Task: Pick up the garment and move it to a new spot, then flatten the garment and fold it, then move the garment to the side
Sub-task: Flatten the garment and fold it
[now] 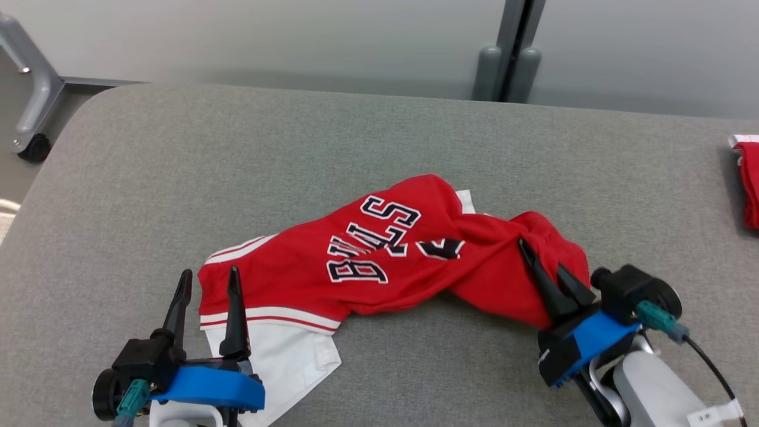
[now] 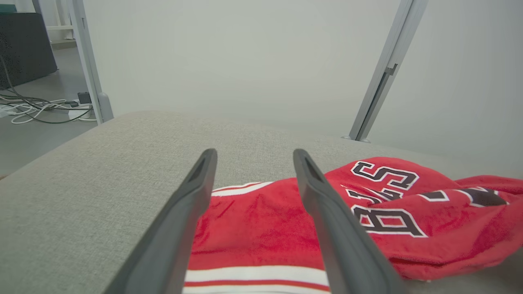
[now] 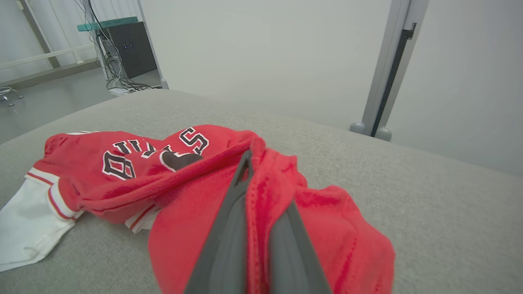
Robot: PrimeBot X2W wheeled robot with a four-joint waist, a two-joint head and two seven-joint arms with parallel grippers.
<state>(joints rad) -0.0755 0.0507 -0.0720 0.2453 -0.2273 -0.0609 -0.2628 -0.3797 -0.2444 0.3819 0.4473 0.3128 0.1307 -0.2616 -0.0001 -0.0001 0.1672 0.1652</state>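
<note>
A red garment point(image 1: 379, 261) with dark lettering and white trim lies crumpled in the middle of the grey padded table point(image 1: 356, 142). At its right end my right gripper point(image 1: 542, 258) is shut, pinching a raised fold of the red cloth point(image 3: 265, 175) between its fingers. My left gripper point(image 1: 210, 279) stands open at the garment's left end; its right finger is over the red hem and its left finger over bare table. In the left wrist view the open left gripper point(image 2: 253, 157) points over the red cloth point(image 2: 261, 228) and its white stripes.
A second red and white cloth point(image 1: 748, 178) lies at the table's far right edge. A grey partition post point(image 1: 510, 59) stands behind the table, and a grey frame leg with a caster point(image 1: 32, 89) at the back left. Bare table stretches behind and left of the garment.
</note>
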